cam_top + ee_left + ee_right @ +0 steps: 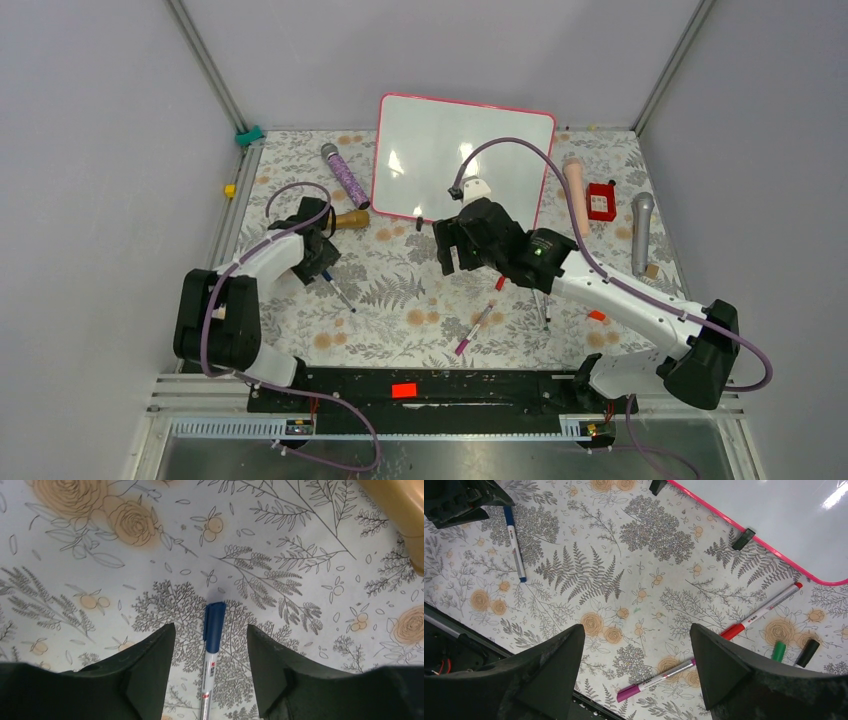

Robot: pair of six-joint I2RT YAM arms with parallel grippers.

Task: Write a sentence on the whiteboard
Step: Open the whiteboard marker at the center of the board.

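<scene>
The whiteboard (430, 150) leans at the back of the table, glossy white with a pink-red rim (774, 550) and black clip feet (744, 538). No sentence shows on it; its face is blank. My left gripper (322, 262) is open, low over the flowered cloth. A blue-capped marker (214, 630) lies on the cloth between its fingers, untouched. The marker also shows in the top view (340, 292). My right gripper (452, 250) is open and empty, hovering in front of the board's lower edge. In the right wrist view its fingers (559, 660) frame a purple marker (659, 675).
Red (764, 611), green (779, 651) and black (808, 650) markers lie right of centre. A purple microphone (344, 175) and a gold object (350, 220) lie left of the board. A beige microphone (575, 195), a red box (601, 201) and a grey microphone (641, 232) lie to its right.
</scene>
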